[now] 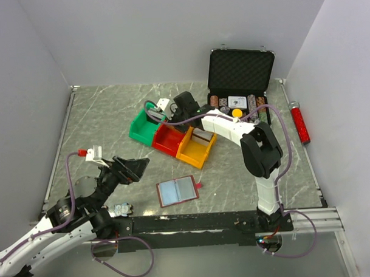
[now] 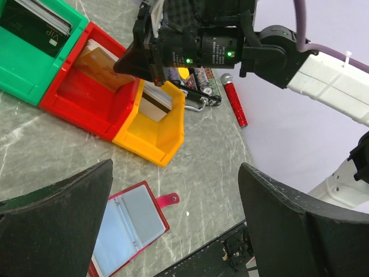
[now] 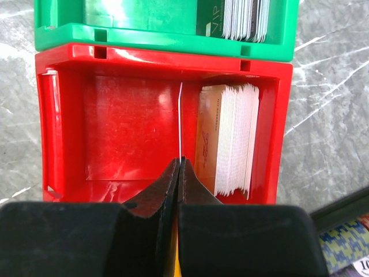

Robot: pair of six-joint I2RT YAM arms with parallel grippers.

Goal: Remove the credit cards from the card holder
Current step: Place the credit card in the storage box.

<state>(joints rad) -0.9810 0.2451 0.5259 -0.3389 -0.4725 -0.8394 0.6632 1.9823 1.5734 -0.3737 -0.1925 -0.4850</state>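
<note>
One thin credit card (image 3: 180, 115) hung pinched in the right gripper (image 3: 180, 167) over the red plastic bin (image 3: 161, 57), apparently for release. Left gripper (image 2: 176, 173) gaped empty

The card holder (image 1: 176, 191) lies before the bins (image 1: 171, 147).

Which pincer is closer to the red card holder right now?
Left. The left pincer hangs open just left of the card holder; the right pincer is farther back, shut on a thin card over the red bin.
</note>
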